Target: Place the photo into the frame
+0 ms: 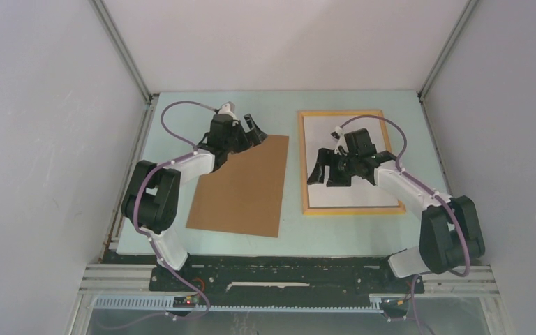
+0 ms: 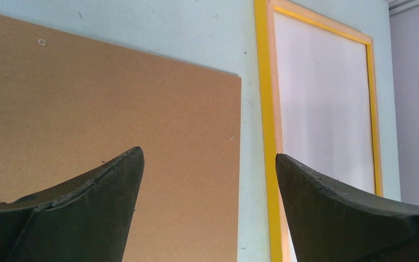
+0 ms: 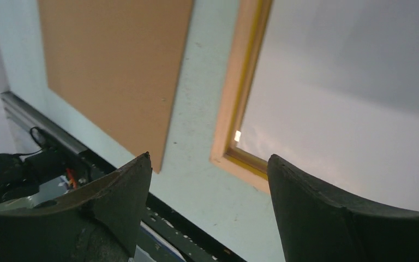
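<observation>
**White sheet lies in the frame, both pincers released**
The frame (image 1: pixel 349 209) lies at the table's (image 1: pixel 289 246) 3 o'clock. The white sheet filling it looks like the photo (image 1: pixel 321 136), face down. The right gripper (image 1: pixel 326 176) hangs spread and empty over its 8 o'clock part. The left gripper (image 1: pixel 250 134), equally spread, is over the backing board's (image 1: pixel 244 192) 12 o'clock edge. Best to press the corners flat gently, avoiding creases.

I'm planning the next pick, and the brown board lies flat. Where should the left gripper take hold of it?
Probably its far edge, the part nearest the left gripper. The brown board is thin and lies flat on the table, so come in low from beyond that edge and work one finger under it.
</observation>
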Motion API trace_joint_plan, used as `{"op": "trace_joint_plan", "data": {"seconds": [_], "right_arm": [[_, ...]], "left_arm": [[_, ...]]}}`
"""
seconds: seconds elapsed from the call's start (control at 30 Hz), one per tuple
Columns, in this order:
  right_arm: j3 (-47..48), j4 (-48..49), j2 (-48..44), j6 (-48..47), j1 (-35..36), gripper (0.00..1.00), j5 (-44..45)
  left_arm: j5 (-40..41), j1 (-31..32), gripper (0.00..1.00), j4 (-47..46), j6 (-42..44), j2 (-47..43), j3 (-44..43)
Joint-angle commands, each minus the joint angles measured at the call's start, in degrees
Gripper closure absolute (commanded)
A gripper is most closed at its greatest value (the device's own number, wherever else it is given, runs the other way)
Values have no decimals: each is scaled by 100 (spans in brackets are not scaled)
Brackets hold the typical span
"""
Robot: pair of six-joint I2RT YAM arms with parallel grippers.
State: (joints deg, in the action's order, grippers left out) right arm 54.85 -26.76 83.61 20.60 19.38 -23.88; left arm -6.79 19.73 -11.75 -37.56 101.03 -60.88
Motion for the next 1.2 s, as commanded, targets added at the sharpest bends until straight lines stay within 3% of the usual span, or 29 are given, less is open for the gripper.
{"op": "trace_joint_plan", "data": {"seconds": [0.0,0.23,0.4,0.53,0.67,0.7,0.73,0.8,0.97,1.17], "right_arm": [[-317,813,-362,544,264,15,-541],[-1227,2130,-828,1780,1111,15,-526],[-2123,3426,-1090,2499,1708,14,-402],[-2479,3958,-982,2864,2030,14,-245],[-2808,4582,-1002,3271,2144,14,-286],[-2874,4708,-1008,3344,2197,12,-245],[-2900,4772,-1006,3384,2246,3,-185],[-2901,4857,-936,3416,2384,0,-108],[-2901,5085,-646,3531,2652,0,-28],[-2901,5062,-414,3673,2688,0,123]], "left_arm": [[-38,-26,1,-285,-58,-265,266],[339,24,0,-88,134,-789,596],[557,2,0,583,188,-2265,1524],[525,-49,0,1781,317,-3530,1972],[1334,-271,0,3181,207,-4770,2233],[1403,-444,0,3546,104,-5007,2269],[1476,-609,0,3764,-2,-5188,2306],[1584,-974,0,4087,-217,-5445,2364],[1657,-1897,0,4051,-590,-5427,2572],[1275,-3019,0,3880,-887,-3970,2545]]}}
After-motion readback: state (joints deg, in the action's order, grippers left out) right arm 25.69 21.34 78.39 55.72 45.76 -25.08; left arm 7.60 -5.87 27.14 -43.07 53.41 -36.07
